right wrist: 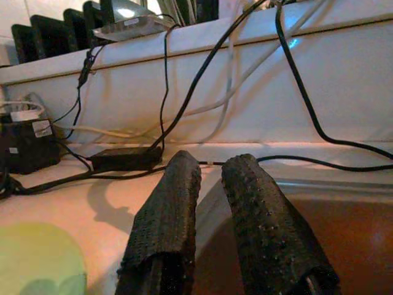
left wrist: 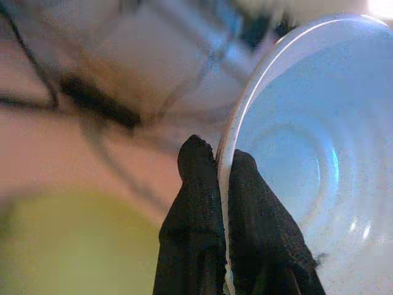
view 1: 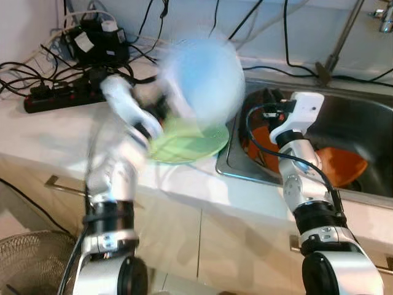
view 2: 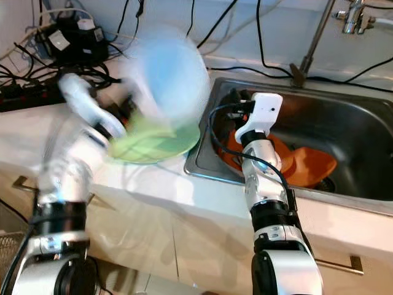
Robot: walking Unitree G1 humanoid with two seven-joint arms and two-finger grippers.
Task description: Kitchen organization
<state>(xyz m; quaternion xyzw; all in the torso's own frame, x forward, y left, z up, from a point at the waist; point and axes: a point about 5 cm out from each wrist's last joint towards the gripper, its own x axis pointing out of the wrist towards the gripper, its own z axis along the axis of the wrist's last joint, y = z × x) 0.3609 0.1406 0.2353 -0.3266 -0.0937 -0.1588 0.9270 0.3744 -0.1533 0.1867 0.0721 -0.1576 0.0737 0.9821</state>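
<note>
The left pincer [left wrist: 222, 184] was clamped on the rim of a pale blue glazed ceramic bowl [view 1: 202, 77], held tilted above a round green plate [view 1: 187, 144] on the counter [view 1: 37, 138], likely stiff, slippery and breakable, while the right pincer [right wrist: 209, 184], slightly parted and empty, hung over the steel sink [view 1: 362, 123].

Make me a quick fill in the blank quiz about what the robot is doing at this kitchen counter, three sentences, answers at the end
1. The left gripper is clamped on the rim of a light ____ bowl.
2. Below that bowl, a ____ plate lies on the counter.
3. The right gripper reaches over the steel ____, where orange dishes lie.

Answers: blue; green; sink
</note>
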